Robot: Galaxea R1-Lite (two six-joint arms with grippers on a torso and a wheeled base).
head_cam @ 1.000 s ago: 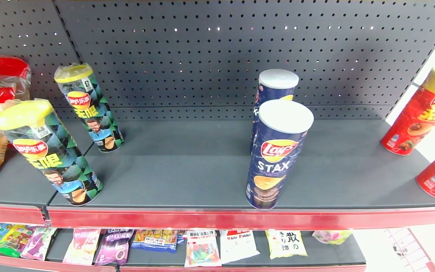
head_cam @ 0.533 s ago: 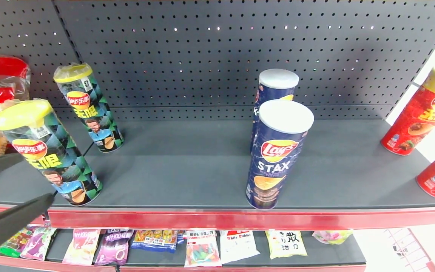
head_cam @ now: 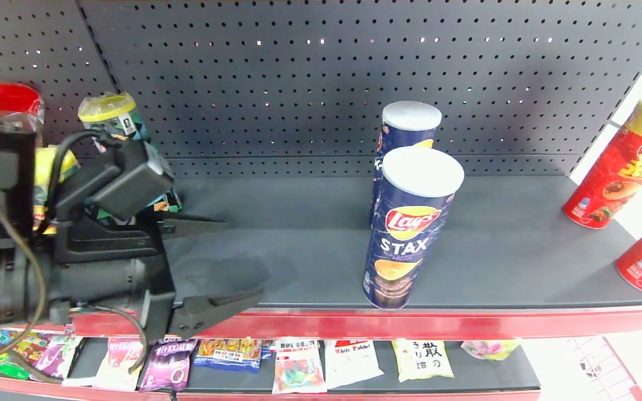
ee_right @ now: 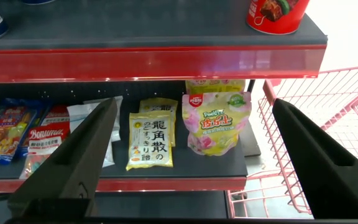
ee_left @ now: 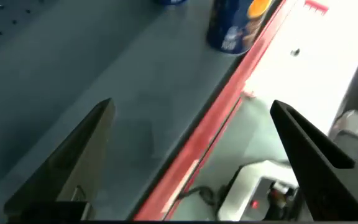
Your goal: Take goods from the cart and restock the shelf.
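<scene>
Shelf (head_cam: 310,245) stock is unchanged — blue chip cans (head_cam: 410,223) upright mid-shelf, green cans (head_cam: 110,108) at its left end. Within the last second the left tool (head_cam: 243,260) has swung in from the left and is now level with the shelf's front, jaws wide apart and empty. The right tool (ee_right: 194,102) also gapes empty, low beside the cart (ee_right: 347,69). Nothing is carried, so a pick from the cart seems due.

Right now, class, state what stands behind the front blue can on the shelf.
A second blue can, white-lidded, stands behind the front blue can, before the pegboard. The front blue can covers its lower body.
</scene>
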